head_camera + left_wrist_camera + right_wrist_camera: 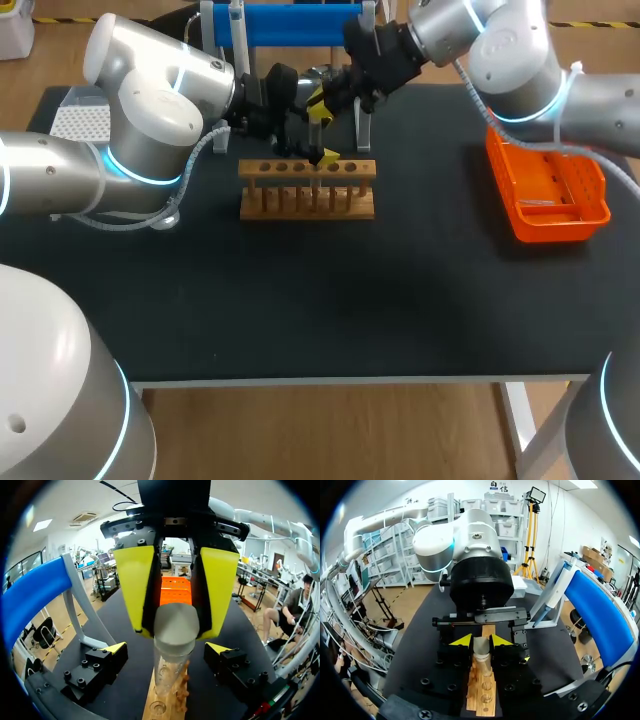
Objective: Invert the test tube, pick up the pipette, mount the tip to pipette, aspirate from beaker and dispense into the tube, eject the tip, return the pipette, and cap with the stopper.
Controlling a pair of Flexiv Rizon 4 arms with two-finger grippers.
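My right gripper (481, 642) is closed on the test tube (172, 650), with its yellow pads (132, 587) pressing the rounded end from two sides. The tube stands with its long axis vertical and its rounded end up. Its lower end is at the wooden test-tube rack (307, 200), which sits at the table's 12 o'clock. I cannot tell whether it is clear of its hole. My left gripper (166, 649) comes in from about 9 o'clock with its fingers spread wide. They straddle the glass lower down and touch nothing. The right arm has the tube, so I judge the flip starts there. To take the tube over, the left jaws would have to close across its body.
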